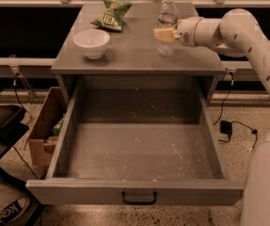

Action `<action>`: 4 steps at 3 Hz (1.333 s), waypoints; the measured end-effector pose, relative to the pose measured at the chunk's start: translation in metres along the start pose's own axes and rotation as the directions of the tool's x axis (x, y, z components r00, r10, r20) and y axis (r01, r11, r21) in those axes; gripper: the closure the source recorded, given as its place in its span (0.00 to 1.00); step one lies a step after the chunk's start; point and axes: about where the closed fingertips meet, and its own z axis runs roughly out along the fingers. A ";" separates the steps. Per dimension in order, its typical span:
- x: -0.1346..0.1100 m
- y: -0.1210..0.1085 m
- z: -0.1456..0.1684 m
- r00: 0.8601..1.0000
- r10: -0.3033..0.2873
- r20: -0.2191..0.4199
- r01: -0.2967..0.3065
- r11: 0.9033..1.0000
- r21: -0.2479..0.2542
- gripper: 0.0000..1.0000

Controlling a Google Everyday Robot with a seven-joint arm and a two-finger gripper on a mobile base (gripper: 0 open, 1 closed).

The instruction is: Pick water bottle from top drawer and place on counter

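Single camera view of a grey cabinet from the front and above. The water bottle point(167, 16) stands upright on the counter point(130, 58), toward the right front of the surface, with its white cap uppermost. The gripper point(164, 34) reaches in from the right at the end of the white arm point(240, 32). Its tan tip lies across the lower half of the bottle, at about the level of the label band, so gripper and bottle overlap in this view. Whether the gripper is clamped on the bottle or parted around it cannot be told, nor whether the two are touching.

On the left part of the counter sits a white bowl point(91, 42), well apart from the bottle. A green chip bag point(112, 14) lies behind the bowl, near the rear edge.

Below the counter the top drawer point(134, 191) is pulled fully out. Its speckled floor is exposed, and a small dark handle point(139, 199) sits on the front panel. A cardboard box point(43, 126) stands on the ground just beside the left wall of the drawer.
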 end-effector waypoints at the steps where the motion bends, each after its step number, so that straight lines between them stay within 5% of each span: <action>1: 0.013 -0.008 0.007 0.999 0.034 -0.015 -0.034 0.999 0.017 1.00; 4: 0.008 -0.009 0.006 0.999 0.034 -0.015 -0.034 0.999 0.017 0.36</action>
